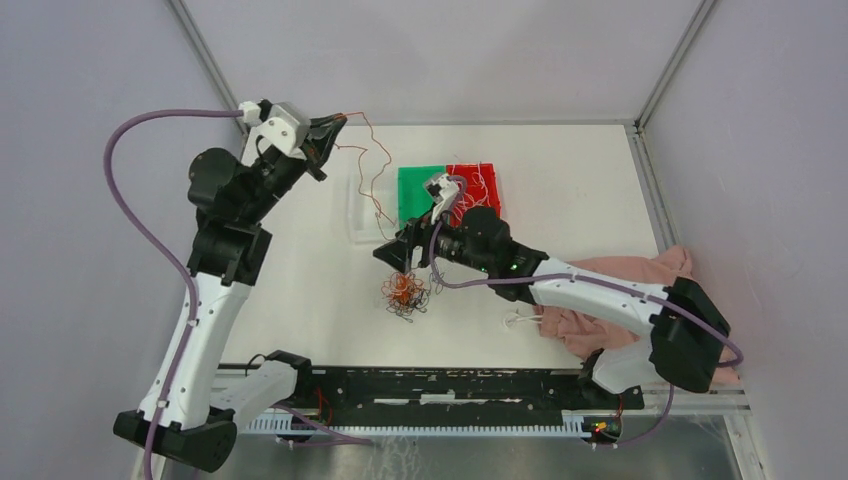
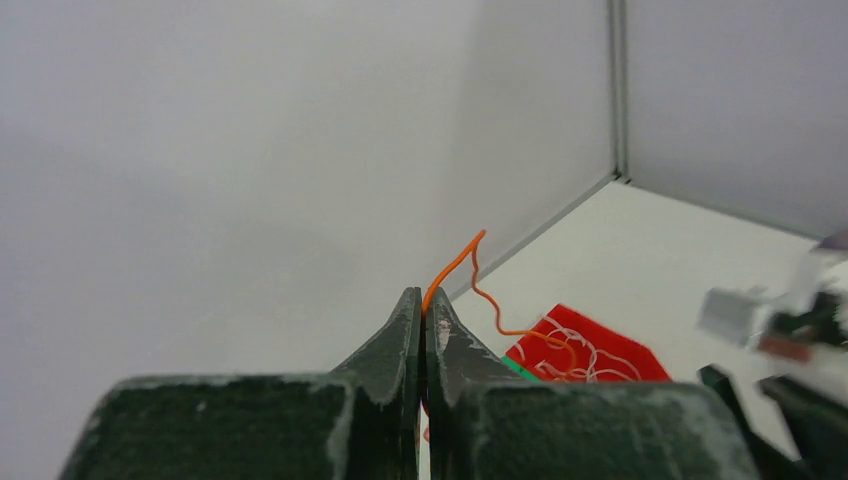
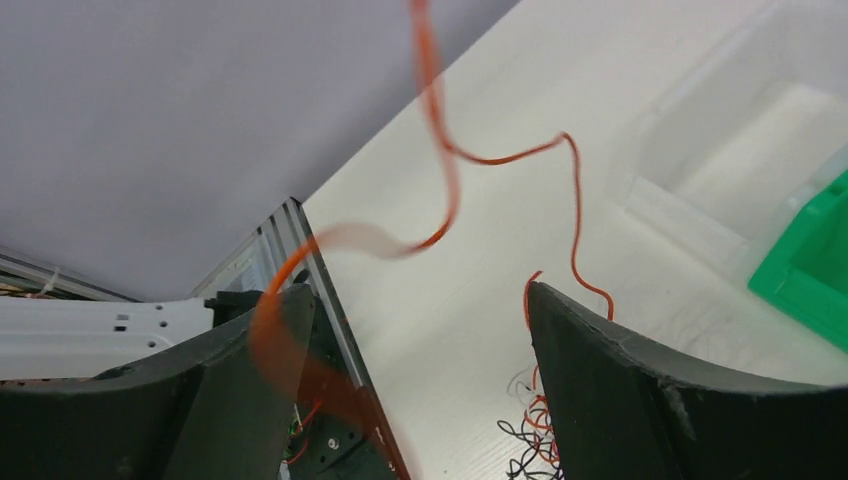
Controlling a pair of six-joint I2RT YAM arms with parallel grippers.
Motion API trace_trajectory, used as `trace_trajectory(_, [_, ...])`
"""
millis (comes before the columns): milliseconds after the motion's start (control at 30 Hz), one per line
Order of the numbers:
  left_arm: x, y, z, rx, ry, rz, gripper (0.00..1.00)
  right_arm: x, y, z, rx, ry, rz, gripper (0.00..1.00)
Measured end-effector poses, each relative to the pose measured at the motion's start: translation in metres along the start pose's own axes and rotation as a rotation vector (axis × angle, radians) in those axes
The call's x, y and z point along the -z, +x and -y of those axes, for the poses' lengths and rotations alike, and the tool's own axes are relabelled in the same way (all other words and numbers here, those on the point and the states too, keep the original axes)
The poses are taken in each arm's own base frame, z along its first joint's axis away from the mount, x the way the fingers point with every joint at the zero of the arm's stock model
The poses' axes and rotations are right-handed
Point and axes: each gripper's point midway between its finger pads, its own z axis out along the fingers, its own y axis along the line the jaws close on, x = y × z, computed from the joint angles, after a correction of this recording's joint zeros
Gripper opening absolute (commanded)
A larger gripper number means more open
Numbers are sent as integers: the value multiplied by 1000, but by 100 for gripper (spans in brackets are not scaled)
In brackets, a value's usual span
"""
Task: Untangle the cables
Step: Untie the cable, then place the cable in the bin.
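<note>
A tangle of orange, black and white cables (image 1: 403, 294) lies on the white table in front of the arms; it also shows in the right wrist view (image 3: 530, 440). My left gripper (image 1: 335, 122) is raised at the back left, shut on one orange cable (image 1: 366, 120) that hangs in curls down toward the tangle. The left wrist view shows its jaws (image 2: 423, 300) pressed together on that orange cable (image 2: 455, 262). My right gripper (image 1: 395, 255) is open just above and behind the tangle. In its wrist view, the orange cable (image 3: 520, 155) passes between the spread fingers (image 3: 420, 330) untouched.
A green tray (image 1: 422, 193) and a red tray (image 1: 480, 185) holding white wires sit side by side at the back, with a clear tray (image 1: 362, 210) to their left. A pink cloth (image 1: 620, 300) lies at the right, with loose white wires (image 1: 520, 320) beside it.
</note>
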Motion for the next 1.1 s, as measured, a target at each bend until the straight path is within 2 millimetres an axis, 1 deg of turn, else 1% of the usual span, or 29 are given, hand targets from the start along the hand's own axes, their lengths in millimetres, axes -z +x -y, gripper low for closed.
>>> trace_trajectory(100, [-5,44,-12,7,-68,-100,3,18,-29,-11,21,-17,63,97])
trace_trajectory(167, [-8,72,-19,7,-111,-165,3,31,-44,-15,33,-21,97,99])
trace_trajectory(233, [-9,92,-25,5,-143,-212,3,43,-52,-15,46,-16,117,99])
trace_trajectory(300, [-11,105,-30,5,-167,-246,3,55,-51,-10,52,1,118,99])
trace_trajectory(367, [-13,113,-34,6,-185,-265,3,64,-45,-2,49,22,108,99])
trace_trajectory(467, [-16,118,-37,7,-194,-273,3,74,-28,14,36,62,74,99])
trace_trajectory(600, [-22,124,-40,5,-202,-272,3,80,-15,27,22,105,44,99])
trace_trajectory(933, [-35,161,-44,22,-209,-336,3,97,-22,44,9,185,100,97])
trace_trajectory(1100, [-37,179,-53,4,-249,-375,3,105,-26,52,0,224,120,96])
